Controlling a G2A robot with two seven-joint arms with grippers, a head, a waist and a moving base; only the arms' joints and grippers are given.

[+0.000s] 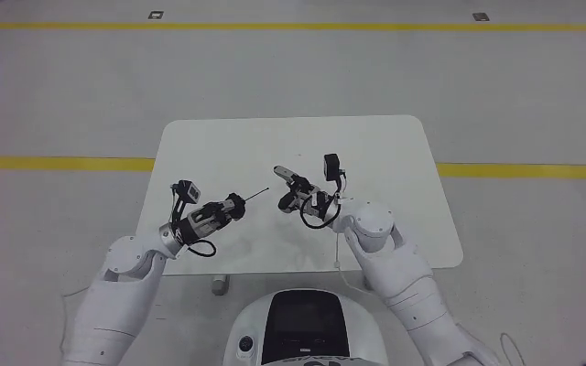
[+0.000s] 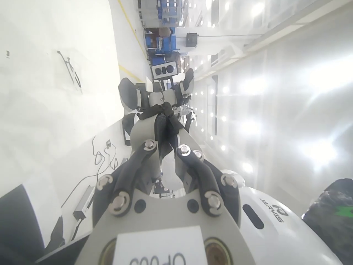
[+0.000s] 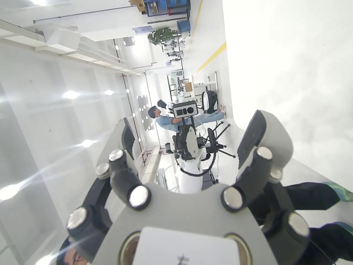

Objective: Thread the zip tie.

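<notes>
Above the desk's middle, the left tool is clamping the black zip tie, its thin tail pointing across the desk toward the right tool, which is hanging spread wide and empty. The tail is looking springy; a slightly off-line grab could be bending it aside or twisting it loose.

Beyond the jaws of the left gripper the zip tie shows as a hair-thin line, too small to tell head from tail; between the jaws its gripped length is hidden.
</notes>
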